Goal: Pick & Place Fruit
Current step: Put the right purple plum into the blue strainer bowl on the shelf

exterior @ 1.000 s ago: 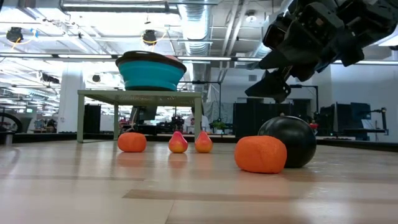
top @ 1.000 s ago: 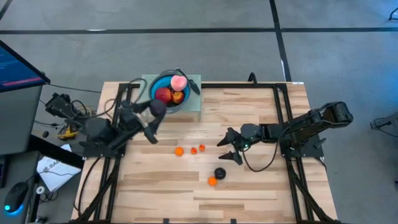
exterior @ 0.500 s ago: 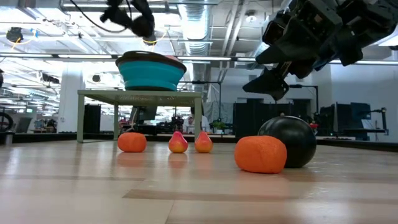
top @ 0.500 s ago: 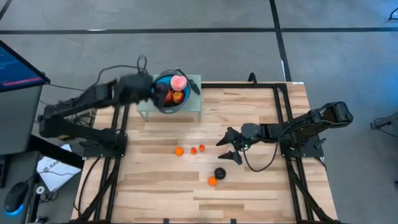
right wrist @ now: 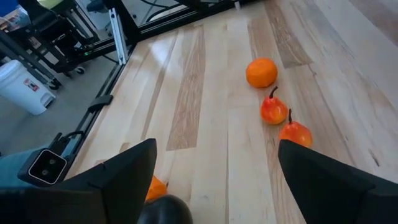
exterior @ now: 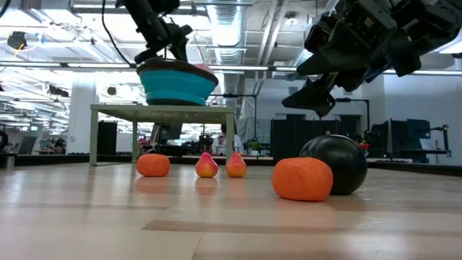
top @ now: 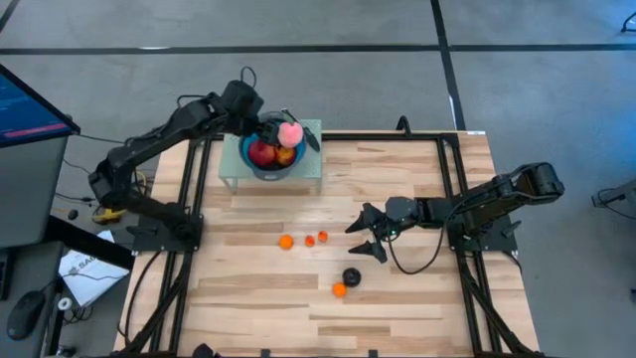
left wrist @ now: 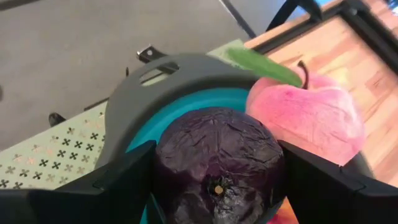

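My left gripper is shut on a dark purple plum in the blue bowl, beside the pink peach with its green leaf. The bowl also holds a red apple and an orange fruit, and it stands on a small green stand. My right gripper is open and hovers over the table. On the wood lie a second dark plum, an orange, another orange and two small red-orange fruits. My left gripper pinches the dark plum's two opposite sides between its fingers. It comes slanting down from the table's far left. The plum is lowered into the bowl, down at its rim, next to the peach.
The green stand sits at the table's far edge, left of the middle. Black frame rails run along both sides of the table. Bare wood lies toward the near edge. A monitor and cables sit off the left side.
My left arm has swung down from above the table in front of the stand and toward the far edge, carrying the plum. It now reaches into the bowl beside the peach. My right arm and the fruits on the table have kept still.
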Robot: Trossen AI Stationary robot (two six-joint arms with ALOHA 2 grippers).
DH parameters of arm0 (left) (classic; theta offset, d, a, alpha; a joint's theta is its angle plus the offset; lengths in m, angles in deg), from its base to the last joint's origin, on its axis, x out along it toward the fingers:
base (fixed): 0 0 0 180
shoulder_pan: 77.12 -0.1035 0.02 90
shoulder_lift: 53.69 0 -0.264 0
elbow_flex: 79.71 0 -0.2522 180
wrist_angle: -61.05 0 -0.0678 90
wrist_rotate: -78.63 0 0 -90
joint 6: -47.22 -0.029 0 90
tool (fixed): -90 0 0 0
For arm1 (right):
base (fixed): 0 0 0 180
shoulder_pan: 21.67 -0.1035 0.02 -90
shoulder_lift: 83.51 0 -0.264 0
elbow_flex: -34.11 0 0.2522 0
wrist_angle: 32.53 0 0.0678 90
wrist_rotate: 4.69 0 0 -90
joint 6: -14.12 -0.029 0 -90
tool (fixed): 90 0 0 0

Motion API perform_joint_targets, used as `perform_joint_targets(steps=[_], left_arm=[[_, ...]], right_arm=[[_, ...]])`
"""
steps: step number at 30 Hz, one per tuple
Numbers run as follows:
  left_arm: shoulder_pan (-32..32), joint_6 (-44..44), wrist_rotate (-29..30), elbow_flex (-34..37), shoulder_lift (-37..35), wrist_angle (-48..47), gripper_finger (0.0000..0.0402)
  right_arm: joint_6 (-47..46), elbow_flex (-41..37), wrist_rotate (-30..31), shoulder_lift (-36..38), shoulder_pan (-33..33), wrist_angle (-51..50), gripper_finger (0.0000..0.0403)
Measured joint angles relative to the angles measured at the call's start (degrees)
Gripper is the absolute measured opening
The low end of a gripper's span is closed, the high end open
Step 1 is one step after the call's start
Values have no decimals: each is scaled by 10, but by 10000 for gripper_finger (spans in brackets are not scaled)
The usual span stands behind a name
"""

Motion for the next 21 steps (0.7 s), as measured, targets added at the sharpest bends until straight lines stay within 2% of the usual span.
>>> perform_joint_targets(steps=[16,21], left_arm=[[1,0,10,0,3,-2,308],[1,3,10,0,3,-1,323]], right_arm=[[2,0,0,0,-1,0,329],[2,0,0,0,-1,0,331]])
